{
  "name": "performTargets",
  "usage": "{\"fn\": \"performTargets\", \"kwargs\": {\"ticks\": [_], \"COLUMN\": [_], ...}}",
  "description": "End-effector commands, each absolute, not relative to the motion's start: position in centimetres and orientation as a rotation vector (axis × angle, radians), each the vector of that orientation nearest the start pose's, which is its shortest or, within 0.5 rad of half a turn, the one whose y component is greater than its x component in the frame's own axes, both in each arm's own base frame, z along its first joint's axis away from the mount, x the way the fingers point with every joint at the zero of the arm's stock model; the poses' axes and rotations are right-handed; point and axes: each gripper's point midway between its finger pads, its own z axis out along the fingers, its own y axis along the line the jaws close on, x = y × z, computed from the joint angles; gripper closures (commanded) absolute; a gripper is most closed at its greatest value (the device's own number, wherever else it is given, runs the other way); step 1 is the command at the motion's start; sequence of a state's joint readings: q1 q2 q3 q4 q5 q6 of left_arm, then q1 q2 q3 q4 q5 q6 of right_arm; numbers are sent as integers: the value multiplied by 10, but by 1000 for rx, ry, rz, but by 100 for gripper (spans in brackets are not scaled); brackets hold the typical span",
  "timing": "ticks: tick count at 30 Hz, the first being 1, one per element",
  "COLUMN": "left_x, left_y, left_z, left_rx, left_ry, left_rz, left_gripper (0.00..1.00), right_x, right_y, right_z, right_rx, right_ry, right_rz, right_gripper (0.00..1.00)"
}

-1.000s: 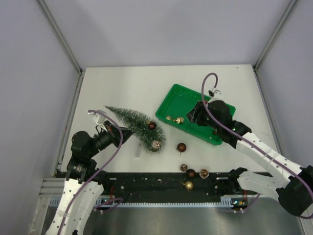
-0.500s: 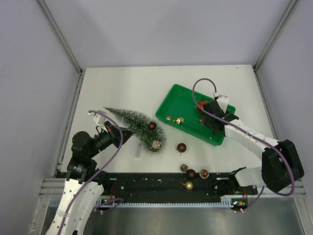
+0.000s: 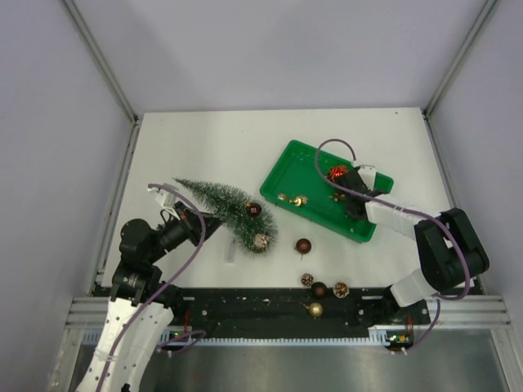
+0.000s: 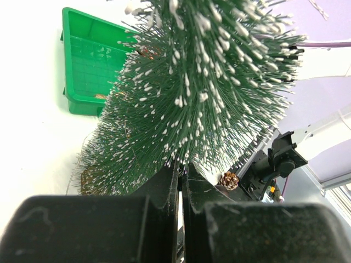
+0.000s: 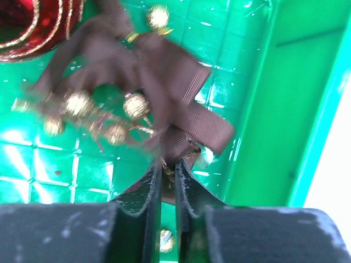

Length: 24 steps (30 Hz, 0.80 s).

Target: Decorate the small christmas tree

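The small christmas tree (image 3: 227, 211) is held tilted above the white table, with a dark red ball (image 3: 253, 209) and a pale pinecone (image 3: 261, 240) in its bristles. My left gripper (image 3: 206, 223) is shut on the tree; in the left wrist view the jaws (image 4: 181, 171) pinch into the frosted bristles (image 4: 203, 82). My right gripper (image 3: 343, 194) reaches into the green tray (image 3: 298, 163). In the right wrist view it (image 5: 167, 167) is shut on a brown ribbon bow (image 5: 164, 76) with gold berries (image 5: 77, 104). A red glitter ball (image 5: 33, 19) lies beside the bow.
Gold ornaments (image 3: 292, 198) lie in the tray's left part. Loose on the table near the front rail are a dark red ball (image 3: 303, 245), a pinecone (image 3: 307, 279), a brown ball (image 3: 319, 289), another pinecone (image 3: 341, 289) and a gold ball (image 3: 315, 309).
My right gripper has swung down into the tray and shut on the brown bow, uncovering the red ball. The left arm and tree have not moved.
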<state>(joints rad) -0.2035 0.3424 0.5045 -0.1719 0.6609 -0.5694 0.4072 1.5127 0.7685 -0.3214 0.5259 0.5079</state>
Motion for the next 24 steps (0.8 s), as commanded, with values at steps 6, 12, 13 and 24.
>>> {"fn": "performTargets", "kwargs": {"ticks": [6,12,13,24], "left_x": [161,160,161,160], "left_y": [-157,-157,-157,-157], "left_z": [266,266,266,267], "left_rx": [252,253,253,253], "left_ry": [1631,1627,1626,1624], "left_rz": [-1085,-1086,-1084,-1087], "left_gripper": [100,100,100,100], "right_x": [343,335,330,244], "right_y": [95,126,134,209], "right_z": [154,236,250,383], "right_rx": [279,181,154,-100], "right_ry": [2173,2053,2041,1842], "right_rz": [83,350,412,964], "right_gripper": [100,100,100,100]}}
